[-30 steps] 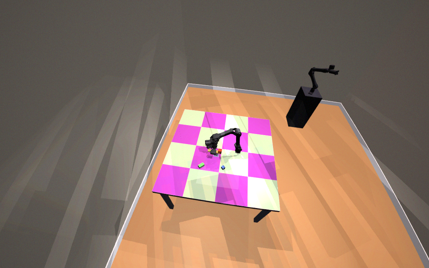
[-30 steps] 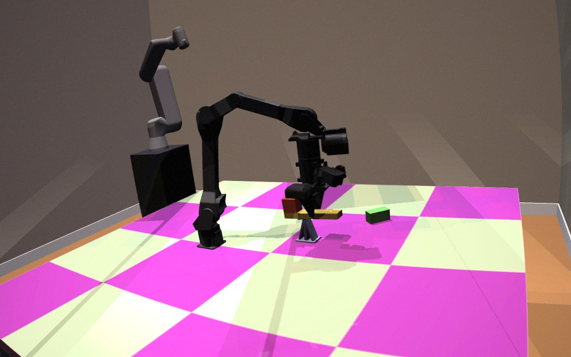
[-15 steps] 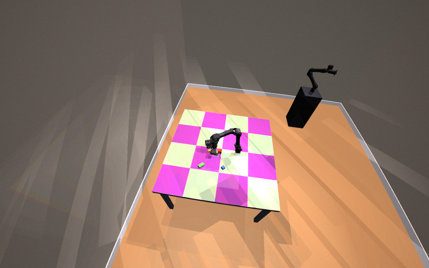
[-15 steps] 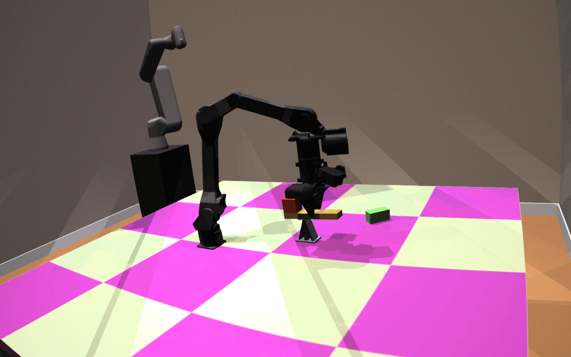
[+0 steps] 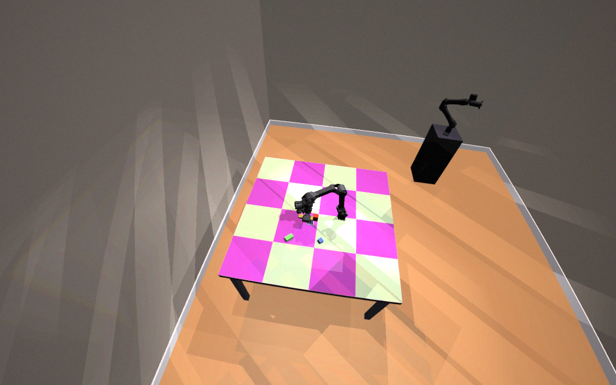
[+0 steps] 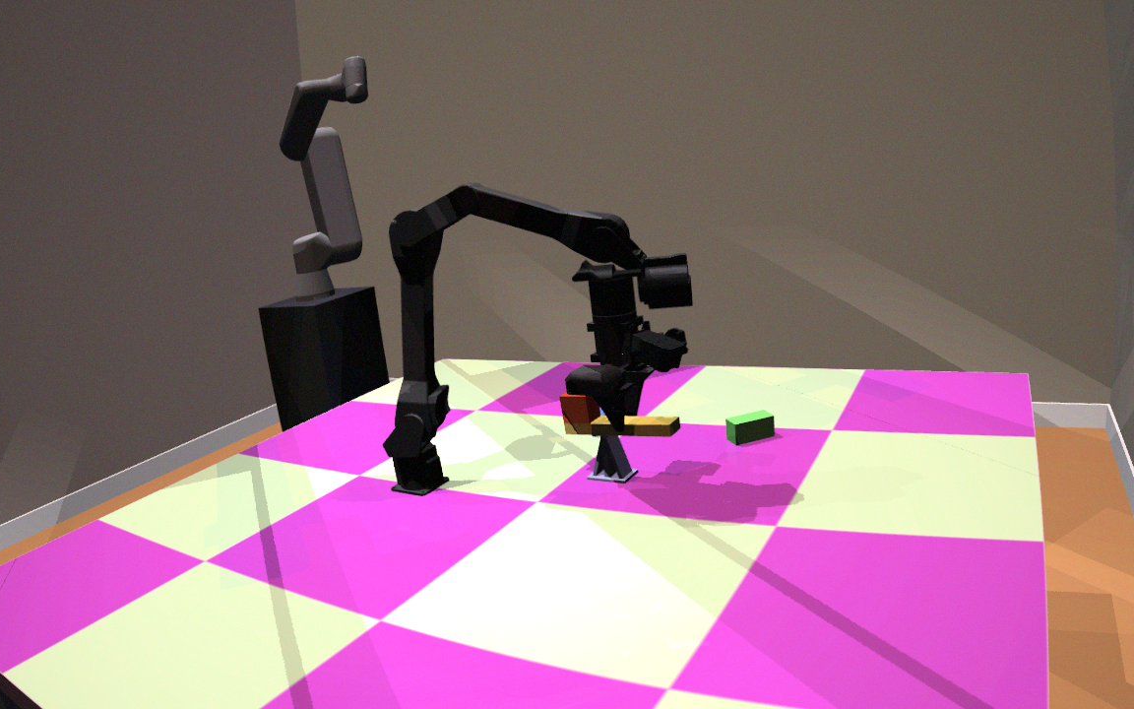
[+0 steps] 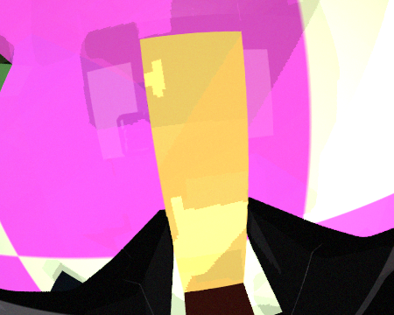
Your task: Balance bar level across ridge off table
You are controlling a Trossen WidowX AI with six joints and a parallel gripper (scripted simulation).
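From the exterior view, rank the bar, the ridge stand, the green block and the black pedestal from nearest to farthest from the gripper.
1. Bar: clamped in the gripper.
2. Ridge stand: directly beneath the gripper, under the bar.
3. Green block: on the table, off to the picture's right.
4. Black pedestal: off the table, beyond the arm's base, far left.
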